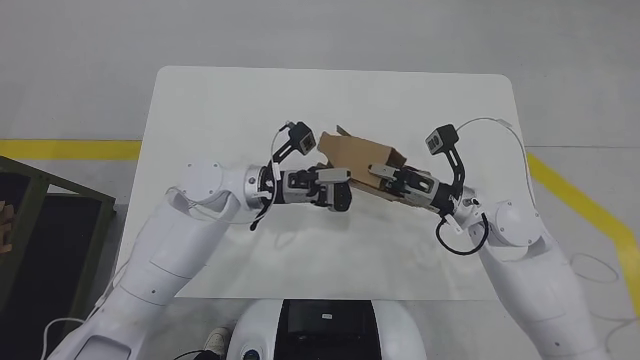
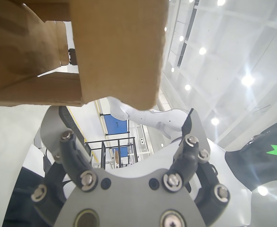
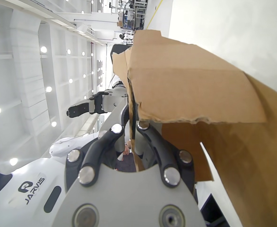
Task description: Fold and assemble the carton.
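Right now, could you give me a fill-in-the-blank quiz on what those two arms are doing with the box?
The carton is made of brown ___.
The jaws clamped on a carton panel belong to the ___ arm.
The left jaws stand ___, a flap corner near their tips.
The table under the arms is ___.
Missing words: cardboard, right, open, white.

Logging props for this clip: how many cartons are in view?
1: the carton, at the middle of the table, pinched by the right gripper; the left gripper open beside it.
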Controlling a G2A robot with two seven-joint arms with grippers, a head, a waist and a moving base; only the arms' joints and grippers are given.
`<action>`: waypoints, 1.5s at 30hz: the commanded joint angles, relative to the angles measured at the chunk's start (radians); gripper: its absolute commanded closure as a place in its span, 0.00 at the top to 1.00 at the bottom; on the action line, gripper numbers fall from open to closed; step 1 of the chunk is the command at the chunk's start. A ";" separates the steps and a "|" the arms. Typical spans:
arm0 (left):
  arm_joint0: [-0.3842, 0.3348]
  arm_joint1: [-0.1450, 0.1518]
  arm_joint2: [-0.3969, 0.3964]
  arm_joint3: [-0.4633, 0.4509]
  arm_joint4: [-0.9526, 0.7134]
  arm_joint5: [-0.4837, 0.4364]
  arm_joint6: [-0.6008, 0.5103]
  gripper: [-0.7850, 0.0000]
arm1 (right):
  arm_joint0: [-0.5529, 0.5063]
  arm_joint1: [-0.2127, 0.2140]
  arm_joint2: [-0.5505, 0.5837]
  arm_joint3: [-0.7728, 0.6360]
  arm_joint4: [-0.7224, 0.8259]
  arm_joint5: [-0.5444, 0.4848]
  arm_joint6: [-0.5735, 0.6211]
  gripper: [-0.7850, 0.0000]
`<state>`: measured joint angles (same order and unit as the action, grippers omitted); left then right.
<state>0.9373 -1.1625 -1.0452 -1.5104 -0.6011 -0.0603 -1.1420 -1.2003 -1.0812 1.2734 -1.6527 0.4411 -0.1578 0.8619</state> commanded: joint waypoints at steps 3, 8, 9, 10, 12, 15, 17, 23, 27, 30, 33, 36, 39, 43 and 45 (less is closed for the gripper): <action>0.002 0.001 -0.007 -0.003 0.003 0.002 0.001 1.00 | -0.001 0.000 0.001 0.000 0.001 0.003 0.002 0.00; 0.006 0.004 -0.017 -0.005 0.006 0.006 0.002 1.00 | -0.004 0.000 0.002 -0.003 0.002 0.005 0.007 0.00; 0.008 0.004 -0.019 -0.006 0.006 0.006 0.001 1.00 | -0.004 0.000 0.003 -0.003 0.002 0.007 0.008 0.00; 0.009 0.004 -0.020 -0.007 0.005 0.007 0.001 1.00 | -0.004 0.000 0.003 -0.004 0.001 0.007 0.008 0.00; 0.011 0.005 -0.020 -0.008 0.005 0.010 0.000 1.00 | -0.005 0.000 0.002 -0.005 0.001 0.008 0.008 0.00; 0.013 0.005 -0.021 -0.012 0.003 0.012 -0.001 1.00 | -0.005 -0.001 -0.001 -0.007 0.004 0.008 0.006 0.00; 0.015 0.004 -0.019 -0.014 0.001 0.011 0.000 1.00 | -0.005 -0.001 -0.003 -0.006 0.002 0.009 0.004 0.00; 0.019 0.003 -0.017 -0.022 -0.005 0.009 0.005 1.00 | -0.002 -0.002 0.003 0.007 -0.001 0.009 -0.008 0.00; 0.028 0.007 -0.040 -0.024 -0.006 0.008 0.019 1.00 | 0.006 0.002 0.030 0.041 0.014 0.016 0.003 0.00; 0.041 0.013 -0.063 -0.025 0.001 0.006 0.021 1.00 | 0.015 0.005 0.044 0.070 0.032 0.041 0.040 0.00; 0.059 0.020 -0.091 -0.025 0.012 0.005 0.021 1.00 | 0.027 0.009 0.060 0.098 0.046 0.055 0.088 0.00; 0.080 0.027 -0.121 -0.026 0.021 -0.002 0.034 1.00 | 0.032 0.012 0.072 0.116 0.071 0.064 0.131 0.00; 0.104 0.032 -0.143 -0.032 0.023 -0.022 0.042 1.00 | 0.033 0.016 0.084 0.127 0.098 0.072 0.184 0.00; 0.123 0.034 -0.155 -0.037 0.028 -0.074 0.036 1.00 | 0.028 0.020 0.097 0.126 0.120 0.083 0.228 0.00; 0.123 0.034 -0.155 -0.038 0.028 -0.080 0.035 1.00 | 0.027 0.021 0.098 0.120 0.124 0.085 0.241 0.00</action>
<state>1.0610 -1.1283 -1.2005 -1.5486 -0.5722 -0.1422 -1.1066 -1.1731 -1.0605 1.3715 -1.5300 0.5645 -0.0728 1.0983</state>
